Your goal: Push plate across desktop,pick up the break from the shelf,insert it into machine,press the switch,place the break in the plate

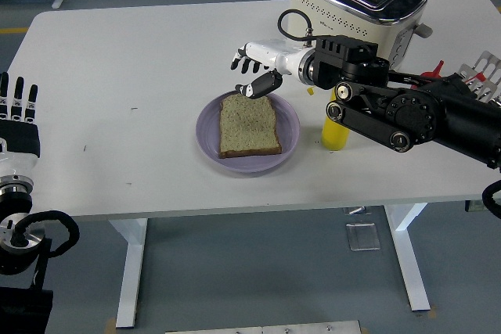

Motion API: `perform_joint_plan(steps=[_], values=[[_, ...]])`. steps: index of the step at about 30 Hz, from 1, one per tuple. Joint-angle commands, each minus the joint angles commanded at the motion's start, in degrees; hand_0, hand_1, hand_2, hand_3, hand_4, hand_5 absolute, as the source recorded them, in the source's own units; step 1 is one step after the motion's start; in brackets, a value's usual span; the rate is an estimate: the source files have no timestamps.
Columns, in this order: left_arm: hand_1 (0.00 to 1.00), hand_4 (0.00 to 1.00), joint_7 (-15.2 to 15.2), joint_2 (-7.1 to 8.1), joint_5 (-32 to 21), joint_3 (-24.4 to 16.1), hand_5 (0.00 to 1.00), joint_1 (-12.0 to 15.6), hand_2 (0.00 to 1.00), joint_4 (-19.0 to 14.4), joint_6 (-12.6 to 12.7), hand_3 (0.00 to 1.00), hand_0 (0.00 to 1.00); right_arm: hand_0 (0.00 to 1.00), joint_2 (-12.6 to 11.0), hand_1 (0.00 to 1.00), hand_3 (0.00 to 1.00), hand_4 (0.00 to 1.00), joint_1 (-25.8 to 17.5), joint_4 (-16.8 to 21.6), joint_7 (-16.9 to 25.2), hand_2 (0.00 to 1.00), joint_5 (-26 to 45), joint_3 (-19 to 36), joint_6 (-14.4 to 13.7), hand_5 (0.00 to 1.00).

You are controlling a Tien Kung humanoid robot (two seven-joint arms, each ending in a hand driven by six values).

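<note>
- One hand waits far over on your left: the left hand [17,115] sits at the edge of the picture, beside the desk [117,76]. Its fingers point straight up, side by side, and hold nothing.
- Next, look at the middle. The purple plate [205,131] sits on the desk, and the slice of bread [249,125] lies flat inside it. So the plate job looks done, and the bread looks like it is where it should end up.
- Just past the top edge of the bread you can see the right hand [255,68]. Its fingers [239,59] are spread and loose, and the thumb hangs down near the bread without pinching it. I think the hand has nothing in it, though you cannot tell for sure if the thumb tip touches the crust.
- A little more to the right, a yellow bottle [337,132] stands on the desk, partly hidden by the black arm.
- Behind the arm stands the toaster [358,1]. You cannot see any bread in its slots, so that step seems finished too.
- Far right, a small rack [484,68] peeks in at the edge. It is too cut off to tell what it holds.
- What is left, as I judge it: you only need to take the right hand away from the plate.
</note>
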Motion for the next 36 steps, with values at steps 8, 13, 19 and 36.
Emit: perform_joint_plan(steps=[8, 13, 19, 36], values=[[0.855, 0.567, -0.1, -0.11, 0.0, -0.4, 0.998, -0.1, 0.860, -0.1, 0.0, 0.793, 0.842, 0.785, -0.5, 0.783, 0.840, 0.672, 0.1, 2.1, 1.0, 0.791, -1.9, 4.2, -2.9, 0.444], [0.852, 0.567, -0.2, 0.01, 0.0, -0.5, 0.998, 0.0, 0.859, -0.5, 0.0, 0.793, 0.841, 0.777, -3.0, 0.774, 0.833, 0.650, -0.6, 7.3, 1.9, 0.778, -1.3, 10.6, -6.1, 0.441], [0.852, 0.567, -0.2, 0.13, 0.1, -0.7, 0.998, 0.3, 0.858, -0.8, 0.1, 0.793, 0.840, 0.786, -6.7, 0.773, 0.809, 0.530, -2.3, 14.0, 5.8, 0.780, 6.2, 20.5, -10.3, 0.418], [0.853, 0.568, -0.3, 0.31, 0.7, -1.3, 0.998, 0.6, 0.858, -2.2, 0.3, 0.791, 0.840, 0.818, -19.8, 0.793, 0.835, 0.457, -17.8, 22.1, 7.6, 0.815, 40.5, 48.9, -11.7, 0.522]])
